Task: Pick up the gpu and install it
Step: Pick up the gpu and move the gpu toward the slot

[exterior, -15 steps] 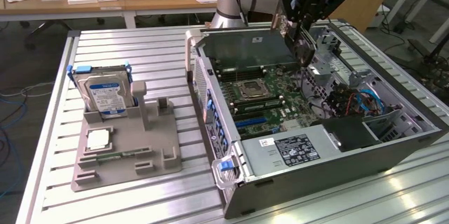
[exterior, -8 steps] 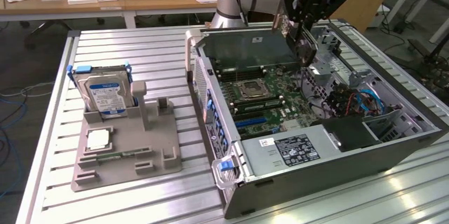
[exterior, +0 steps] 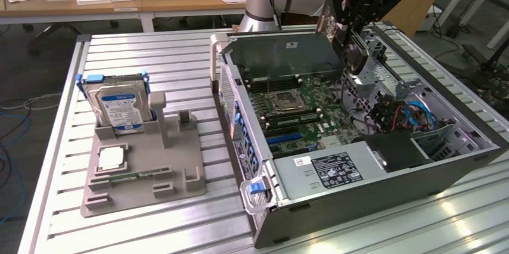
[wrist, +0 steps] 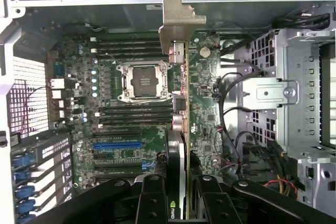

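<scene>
Slatted metal counter [exterior: 143, 51]. The open case [exterior: 382, 188] lies on its side at 3 o'clock in the exterior view, with the motherboard [exterior: 306, 117] facing up. The grey parts tray [exterior: 143, 176] sits at 9 o'clock, well apart, and the hard drive [exterior: 119, 108] stands in it.

The gpu [wrist: 177, 171] is up in the air over the case, at its 1 o'clock corner in the exterior view. It hangs edge-on and is not touching the board. My claw [wrist: 181, 208] is clamped on it, one finger on each face, near the end away from the silver bracket [wrist: 176, 22].

Handling, my guess:
- The card is stiff, so it won't flex.
- It is lightish, but the cooler adds weight on one side.
- It is fragile, with bare components and a fan.
- The faces look smooth, and the long bracket end could lever it round in a loose pinch.
- Best hold is flat across the cooler shroud and back face, mid-card, off the fan blades and the contact edge.
</scene>
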`<control>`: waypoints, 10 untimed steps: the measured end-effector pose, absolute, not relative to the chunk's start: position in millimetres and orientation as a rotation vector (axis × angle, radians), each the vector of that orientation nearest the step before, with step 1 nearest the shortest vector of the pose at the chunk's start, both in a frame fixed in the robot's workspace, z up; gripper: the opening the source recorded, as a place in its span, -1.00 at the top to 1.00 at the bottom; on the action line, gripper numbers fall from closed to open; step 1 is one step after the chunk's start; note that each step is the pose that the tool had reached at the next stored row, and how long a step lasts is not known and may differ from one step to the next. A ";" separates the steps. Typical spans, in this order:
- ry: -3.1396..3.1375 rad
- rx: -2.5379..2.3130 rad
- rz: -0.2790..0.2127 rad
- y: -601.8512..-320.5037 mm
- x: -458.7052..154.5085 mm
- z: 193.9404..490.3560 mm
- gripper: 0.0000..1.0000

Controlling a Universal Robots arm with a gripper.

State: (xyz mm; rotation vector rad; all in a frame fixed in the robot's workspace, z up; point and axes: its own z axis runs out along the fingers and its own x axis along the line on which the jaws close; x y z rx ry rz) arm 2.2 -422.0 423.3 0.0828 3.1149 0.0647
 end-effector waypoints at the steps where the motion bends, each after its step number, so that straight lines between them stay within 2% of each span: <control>1: 3.115 0.083 0.065 -421.9 3.5 423.3 0.47; 10: 3.115 0.083 0.065 -421.7 6.4 423.3 0.47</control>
